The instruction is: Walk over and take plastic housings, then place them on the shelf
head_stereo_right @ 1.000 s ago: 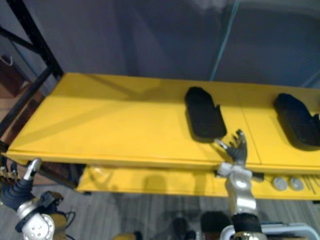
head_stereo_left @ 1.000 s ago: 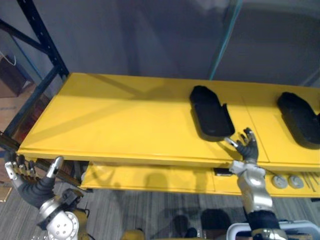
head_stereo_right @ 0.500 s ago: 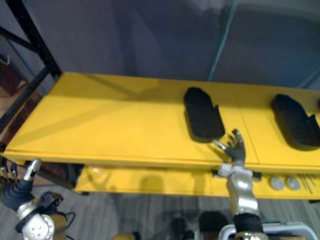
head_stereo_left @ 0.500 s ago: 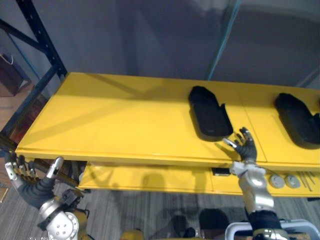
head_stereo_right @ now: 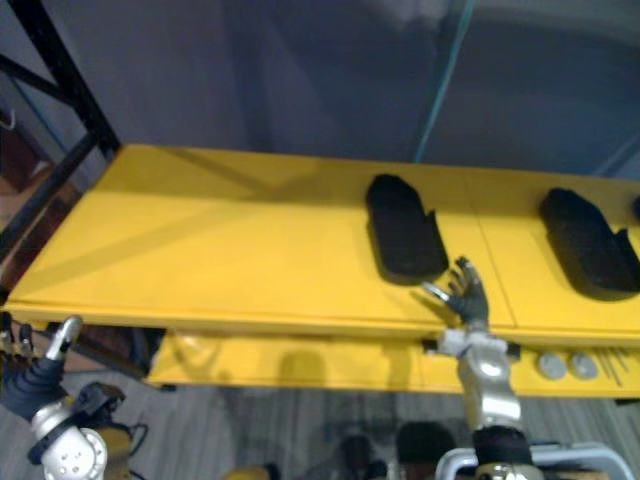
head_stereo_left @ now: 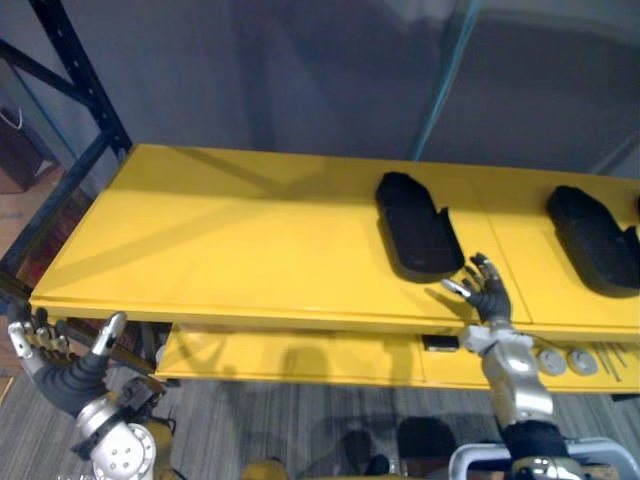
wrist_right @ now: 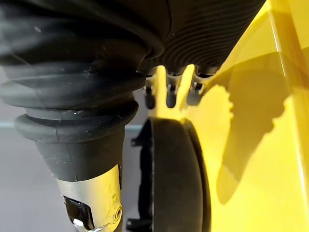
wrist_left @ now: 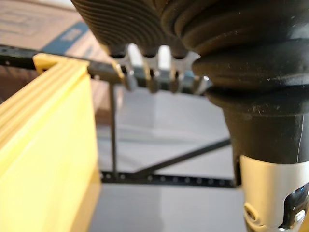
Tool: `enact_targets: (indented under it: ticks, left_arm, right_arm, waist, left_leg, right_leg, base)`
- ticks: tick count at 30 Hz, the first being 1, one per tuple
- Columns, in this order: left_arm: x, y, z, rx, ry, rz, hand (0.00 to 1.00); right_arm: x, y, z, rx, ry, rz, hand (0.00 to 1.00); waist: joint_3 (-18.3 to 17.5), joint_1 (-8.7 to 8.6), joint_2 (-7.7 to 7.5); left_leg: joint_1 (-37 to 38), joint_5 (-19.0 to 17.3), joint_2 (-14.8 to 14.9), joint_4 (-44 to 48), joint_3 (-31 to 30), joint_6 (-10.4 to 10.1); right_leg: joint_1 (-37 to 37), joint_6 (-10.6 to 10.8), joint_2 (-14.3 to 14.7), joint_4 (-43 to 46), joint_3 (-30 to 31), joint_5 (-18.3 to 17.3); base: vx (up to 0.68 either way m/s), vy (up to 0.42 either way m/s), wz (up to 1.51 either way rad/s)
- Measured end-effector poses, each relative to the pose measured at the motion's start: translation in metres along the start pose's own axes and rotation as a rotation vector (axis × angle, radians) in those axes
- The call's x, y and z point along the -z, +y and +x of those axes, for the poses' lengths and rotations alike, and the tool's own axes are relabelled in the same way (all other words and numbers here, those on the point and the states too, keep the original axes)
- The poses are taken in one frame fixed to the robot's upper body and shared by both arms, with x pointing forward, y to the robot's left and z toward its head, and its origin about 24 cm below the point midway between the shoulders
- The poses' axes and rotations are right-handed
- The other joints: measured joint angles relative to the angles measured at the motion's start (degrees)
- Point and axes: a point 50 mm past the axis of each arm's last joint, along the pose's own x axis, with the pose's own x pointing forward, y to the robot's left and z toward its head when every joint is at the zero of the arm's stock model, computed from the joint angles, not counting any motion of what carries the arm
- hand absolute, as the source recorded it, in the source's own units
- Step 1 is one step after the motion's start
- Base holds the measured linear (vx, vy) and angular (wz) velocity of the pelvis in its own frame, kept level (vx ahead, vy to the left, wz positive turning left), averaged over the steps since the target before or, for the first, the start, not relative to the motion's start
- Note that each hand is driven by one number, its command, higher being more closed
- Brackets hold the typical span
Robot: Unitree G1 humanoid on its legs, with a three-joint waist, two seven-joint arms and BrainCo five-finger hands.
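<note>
Right hand (head_stereo_left: 487, 297) is edging a bit left by the housing (head_stereo_left: 418, 224) mid-right on the shelf (head_stereo_left: 220, 240), fingers staying released, so it's looking placed.

Two black plastic housings (head_stereo_left: 418, 226) (head_stereo_left: 593, 238); two yellow shelf levels (head_stereo_left: 230, 240) (head_stereo_left: 300, 357); two round grey discs (head_stereo_left: 551, 361) (head_stereo_left: 580, 360).

far-right housing (head_stereo_left: 592, 236): cut by edge | lower-shelf round parts (head_stereo_left: 551, 361): unclear

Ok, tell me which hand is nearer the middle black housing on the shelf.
Right. The right hand sits just off the near end of the housing; the left hand hangs below the left front corner of the shelf.
</note>
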Motion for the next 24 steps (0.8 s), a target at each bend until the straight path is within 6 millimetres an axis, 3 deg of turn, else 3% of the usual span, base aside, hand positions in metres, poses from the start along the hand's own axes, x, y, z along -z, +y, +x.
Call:
enact_targets:
  ticks: [19, 24]
  left_arm:
    - [0.004, 0.001, 0.0, 0.004, 0.018, 0.005, 0.0]
    - [0.006, 0.0, -0.001, 0.011, 0.024, 0.007, 0.0]
  right_arm:
    - [0.0, 0.002, 0.0, -0.067, 0.013, -0.007, 0.0]
    - [0.002, 0.012, -0.003, -0.023, 0.008, -0.009, 0.0]
  waist:
    - [-0.4, -0.07, 0.03]
    - [-1.3, -0.12, 0.33]
  left_leg:
    - [0.1, 0.0, 0.0, 0.0, 0.2, 0.0]
    - [0.9, -0.1, 0.2, -0.2, 2.2, -0.1]
  right_leg:
    - [0.0, 0.0, 0.0, 0.0, 0.3, 0.0]
    - [-0.4, 0.1, 0.5, 0.0, 2.1, 0.1]
  base:
    - [0.0, 0.0, 0.0]
    - [0.0, 0.024, -0.14]
